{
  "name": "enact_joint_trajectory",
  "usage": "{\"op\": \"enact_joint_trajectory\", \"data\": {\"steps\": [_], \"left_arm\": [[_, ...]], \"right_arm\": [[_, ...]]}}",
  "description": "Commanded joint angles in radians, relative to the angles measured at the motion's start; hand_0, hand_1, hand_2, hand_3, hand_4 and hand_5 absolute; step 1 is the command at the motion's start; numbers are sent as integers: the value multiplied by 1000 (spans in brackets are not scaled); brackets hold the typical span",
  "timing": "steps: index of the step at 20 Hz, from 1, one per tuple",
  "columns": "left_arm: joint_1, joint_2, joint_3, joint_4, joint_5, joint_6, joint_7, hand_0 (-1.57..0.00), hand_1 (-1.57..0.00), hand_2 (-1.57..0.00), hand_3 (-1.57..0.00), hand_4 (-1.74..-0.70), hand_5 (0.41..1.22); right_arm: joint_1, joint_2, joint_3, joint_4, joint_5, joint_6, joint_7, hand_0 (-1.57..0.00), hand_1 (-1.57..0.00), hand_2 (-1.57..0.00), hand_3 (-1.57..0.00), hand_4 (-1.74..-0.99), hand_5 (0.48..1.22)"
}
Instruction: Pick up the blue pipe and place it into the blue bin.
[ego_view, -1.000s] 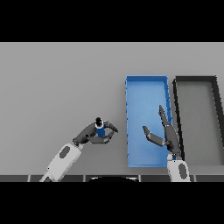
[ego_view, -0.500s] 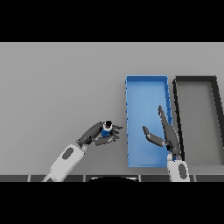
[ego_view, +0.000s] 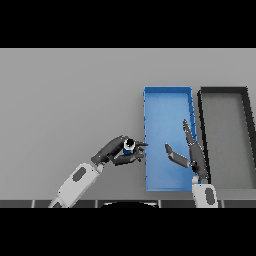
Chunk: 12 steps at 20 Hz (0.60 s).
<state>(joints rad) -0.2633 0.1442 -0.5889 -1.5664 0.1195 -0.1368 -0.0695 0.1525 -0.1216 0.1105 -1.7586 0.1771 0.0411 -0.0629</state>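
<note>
The blue pipe (ego_view: 128, 146), a short blue piece with a pale ring end, is held in my left hand (ego_view: 116, 152), whose fingers and thumb curl round it just left of the blue bin (ego_view: 168, 100). The fingertips reach almost to the bin's left wall. My right hand (ego_view: 191, 154) hovers over the bin's lower right part with its fingers straight and the thumb spread, holding nothing.
A black bin (ego_view: 225, 93) stands right beside the blue one, along its right wall. Grey table (ego_view: 65, 100) stretches out to the left and behind.
My left hand has carried the blue pipe to the right, from mid-table up to the blue bin's left wall. The right hand has hardly moved.
</note>
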Motion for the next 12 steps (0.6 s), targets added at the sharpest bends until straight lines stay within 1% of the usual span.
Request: {"op": "enact_joint_trajectory", "data": {"steps": [1, 2, 4, 6, 7, 8, 9, 10, 11, 12], "left_arm": [[4, -5, -11, -11, -8, 7, 13, -1561, -1563, -1563, -1493, -1738, 1218], [3, 4, -9, -22, -8, 4, 11, -1563, -1564, -1565, -1495, -1738, 1218], [10, 5, -13, -23, -9, 2, 17, -1566, -1567, -1567, -1496, -1739, 1219], [0, 7, -9, -23, -11, 6, 36, -1568, -1568, -1568, -1496, -1740, 1219], [0, 11, -7, -16, -11, 1, 34, -1568, -1569, -1569, -1495, -1740, 1219], [3, 8, -12, -21, -14, 4, 38, -1569, -1569, -1569, -1494, -1740, 1219], [11, 6, -21, -21, -19, 2, 41, -1569, -1570, -1570, -1495, -1740, 1219], [2, 1, -16, -16, -16, 5, 49, -1570, -1570, -1570, -1495, -1741, 1220], [7, 3, -18, -16, -20, 5, 38, -1570, -1570, -1570, -1495, -1741, 1220], [9, 0, -21, -27, -16, 6, 45, -1570, -1570, -1570, -1496, -1741, 1220]], "right_arm": [[0, -5, 0, 6, -1, 6, -10, 1, 1, 1, 1, -1136, 604], [3, -4, -1, 7, 5, 0, -24, 1, 1, 1, 1, -1133, 606], [-1, -9, 0, 12, -9, 17, -4, 1, 1, 1, 1, -1127, 605], [-11, -13, -4, 15, -17, 24, 6, 1, 1, 1, 1, -1161, 605], [-16, -15, -7, 17, -20, 26, 9, 1, 1, 1, 1, -1178, 605], [-19, -20, -14, 24, -25, 28, 12, 1, 1, 1, 1, -1178, 605], [-16, -19, -15, 22, -34, 33, -2, 1, 1, 1, 1, -1176, 605], [-29, -23, -23, 11, -70, 56, -22, 1, 1, 1, 1, -1186, 615], [-30, -28, -27, -8, -118, 91, -41, 1, 1, 1, 1, -1196, 622], [-28, -38, -33, -40, -207, 153, -43, 1, 1, 1, 1, -1195, 608]]}}
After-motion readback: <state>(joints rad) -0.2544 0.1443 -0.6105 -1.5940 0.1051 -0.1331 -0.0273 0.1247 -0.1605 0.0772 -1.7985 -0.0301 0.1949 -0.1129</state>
